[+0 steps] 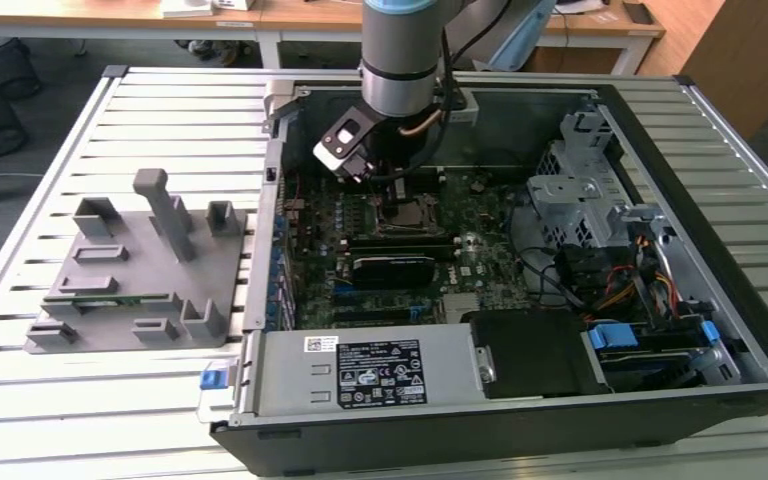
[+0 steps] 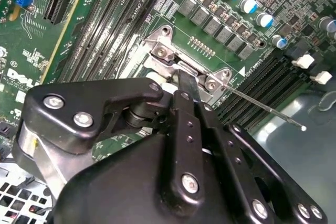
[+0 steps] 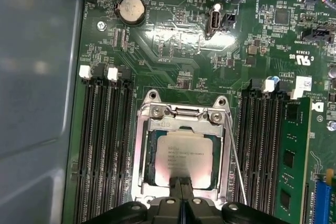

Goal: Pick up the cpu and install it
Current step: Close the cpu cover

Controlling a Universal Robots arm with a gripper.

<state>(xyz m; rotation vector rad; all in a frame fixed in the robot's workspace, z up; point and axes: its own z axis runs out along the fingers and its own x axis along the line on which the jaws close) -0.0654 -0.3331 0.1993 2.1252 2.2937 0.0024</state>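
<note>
Both fingers of the black end effector [image 3: 181, 183] meet, closed, at the shiny silver square cpu [image 3: 184, 153], lower centre of the frame. Keep any contact light and level.

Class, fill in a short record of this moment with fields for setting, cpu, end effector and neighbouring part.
setting: open computer case on a slatted table
cpu: lies flat inside the socket frame
end effector: shut, tips at the cpu's edge
neighbouring part: green memory stick seated beside the socket frame
</note>
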